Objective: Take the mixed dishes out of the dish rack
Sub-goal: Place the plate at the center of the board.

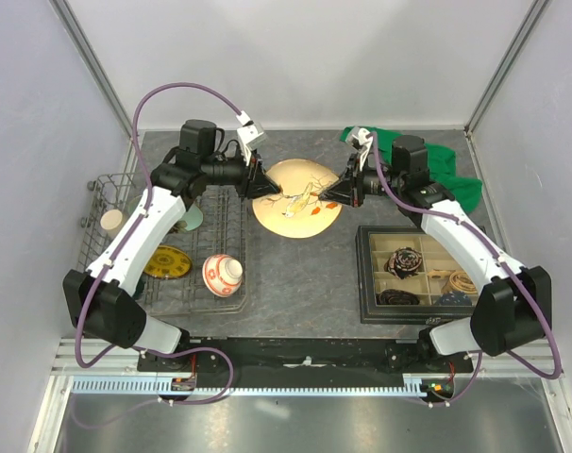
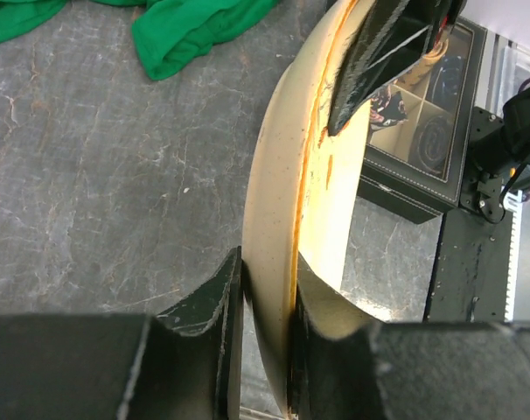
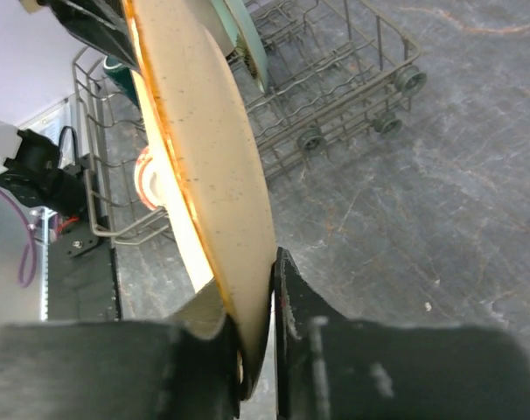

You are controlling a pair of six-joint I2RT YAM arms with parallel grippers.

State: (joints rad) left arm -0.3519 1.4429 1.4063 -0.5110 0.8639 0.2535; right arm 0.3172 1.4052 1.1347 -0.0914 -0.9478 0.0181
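Observation:
A cream plate (image 1: pixel 293 209) with an orange rim and painted motifs hangs tilted above the table's middle, just right of the dish rack (image 1: pixel 231 247). My left gripper (image 1: pixel 264 186) is shut on its left edge, and my right gripper (image 1: pixel 331 195) is shut on its right edge. In the left wrist view both fingers press the plate's rim (image 2: pixel 274 175) at the left gripper (image 2: pixel 267 267). The right wrist view shows the right gripper (image 3: pixel 252 297) pinching the plate (image 3: pixel 212 131). In the rack lie a yellow-gold plate (image 1: pixel 166 261), a red-and-white bowl (image 1: pixel 222 275), a beige cup (image 1: pixel 110 220) and a pale green plate (image 1: pixel 190 219).
A black compartmented tray (image 1: pixel 362 274) with small items sits right of centre, below the right arm. A green cloth (image 1: pixel 448 172) lies crumpled at the back right. The wire rack (image 3: pixel 335 96) stands on small wheels on the dark stone-look tabletop.

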